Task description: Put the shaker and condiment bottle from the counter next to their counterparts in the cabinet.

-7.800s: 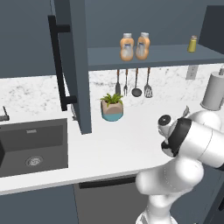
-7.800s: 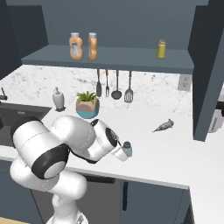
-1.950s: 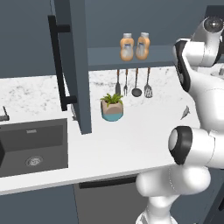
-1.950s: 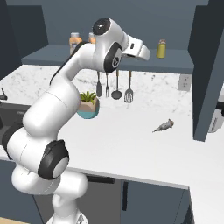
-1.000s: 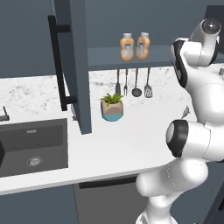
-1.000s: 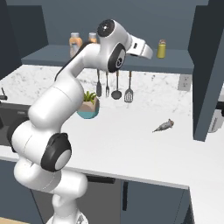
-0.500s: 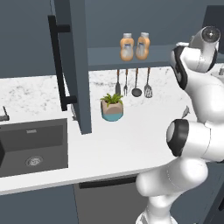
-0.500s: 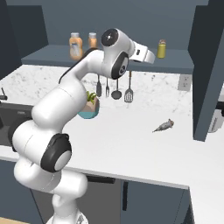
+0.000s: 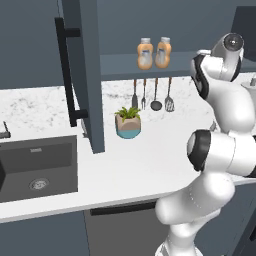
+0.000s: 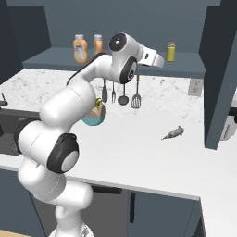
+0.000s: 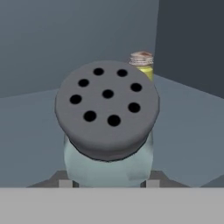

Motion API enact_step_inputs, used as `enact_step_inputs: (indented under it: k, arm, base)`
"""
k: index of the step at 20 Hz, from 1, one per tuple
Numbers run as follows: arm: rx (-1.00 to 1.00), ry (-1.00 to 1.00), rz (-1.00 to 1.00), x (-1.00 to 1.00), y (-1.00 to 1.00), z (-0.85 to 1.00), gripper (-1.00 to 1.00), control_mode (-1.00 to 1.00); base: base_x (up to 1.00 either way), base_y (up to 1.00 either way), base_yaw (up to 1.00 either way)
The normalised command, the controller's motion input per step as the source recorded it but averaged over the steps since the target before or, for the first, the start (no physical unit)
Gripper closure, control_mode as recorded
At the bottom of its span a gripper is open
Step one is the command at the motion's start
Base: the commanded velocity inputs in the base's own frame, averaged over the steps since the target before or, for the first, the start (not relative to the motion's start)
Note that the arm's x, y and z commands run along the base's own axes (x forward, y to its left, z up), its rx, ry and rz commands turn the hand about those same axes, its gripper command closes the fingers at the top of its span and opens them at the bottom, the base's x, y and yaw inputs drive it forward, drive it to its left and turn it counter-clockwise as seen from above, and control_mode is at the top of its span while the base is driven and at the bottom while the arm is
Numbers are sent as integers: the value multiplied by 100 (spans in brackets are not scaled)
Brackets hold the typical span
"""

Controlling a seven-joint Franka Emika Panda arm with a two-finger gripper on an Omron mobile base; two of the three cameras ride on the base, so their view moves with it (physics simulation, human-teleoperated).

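My gripper [image 11: 108,181] is shut on the shaker [image 11: 107,127], a pale teal-grey jar whose grey holed cap faces the hand view. Behind it on the cabinet shelf [image 11: 183,127] stands the yellow-green shaker [image 11: 141,64]. From the right base view my gripper [image 10: 161,60] is raised to the shelf [image 10: 187,65], just left of the yellow-green shaker [image 10: 171,51]. Two alike orange bottles [image 10: 80,49] [image 10: 98,44] stand side by side at the shelf's left; I cannot tell which is the condiment bottle. They also show in the left base view [image 9: 145,53] [image 9: 163,51].
The open cabinet door [image 9: 85,75] with its black bar handle [image 9: 65,75] hangs left of the shelf. On the counter [image 10: 139,152] are a potted plant [image 9: 128,125] and a small grey object [image 10: 173,133]. Utensils [image 9: 155,95] hang below the shelf. A sink [image 9: 37,165] lies left.
The hand with the shaker has moved a little down and to the right, closer to the yellow-green shaker on the shelf. The grip has not changed.
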Motion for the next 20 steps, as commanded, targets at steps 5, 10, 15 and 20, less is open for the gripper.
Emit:
enact_step_inputs:
  k: [5,10,15,20]
  arm:
    - [0,0,0,24,-9,-8,100,-100]
    - [-1,0,0,16,-9,-3,100,-100]
    - [-3,0,0,21,-7,-4,100,-100]
    - [-2,0,0,23,-5,-2,100,-100]
  base:
    - [0,0,0]
    - [0,0,0]
    - [0,0,0]
    - [0,0,0]
